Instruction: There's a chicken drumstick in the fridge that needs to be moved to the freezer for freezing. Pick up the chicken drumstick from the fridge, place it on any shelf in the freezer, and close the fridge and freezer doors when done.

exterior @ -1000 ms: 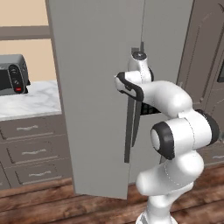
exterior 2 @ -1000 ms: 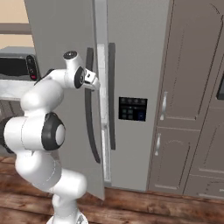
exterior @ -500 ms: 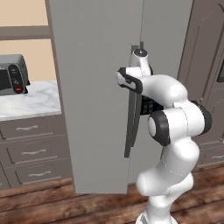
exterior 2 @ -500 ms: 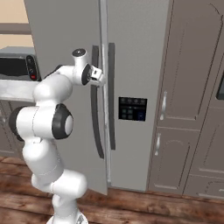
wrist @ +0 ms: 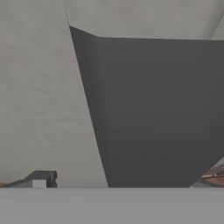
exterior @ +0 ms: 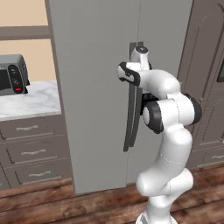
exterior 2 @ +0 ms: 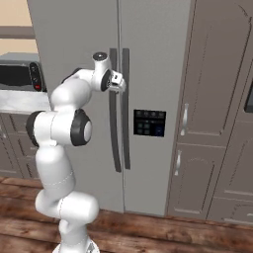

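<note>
Of the fridge and freezer (exterior 2: 79, 59) doors, the right stands closed and the left still slightly ajar, their two long dark handles (exterior 2: 114, 108) side by side at the seam, so the drumstick lies somewhere behind them, unseen. At the handles' upper ends sits the tool (exterior 2: 120, 83), spread wide and empty, seemingly just touching the left handle, though the angle leaves that uncertain. A toaster oven (exterior: 12, 75) rests on the marble counter (exterior: 27, 101) to the left.

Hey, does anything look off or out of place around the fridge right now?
Only the left door stands out. It is still slightly ajar, while the right one looks shut, handles straight, the toaster oven sits square on the counter, and the gripper is open at the handles.
</note>
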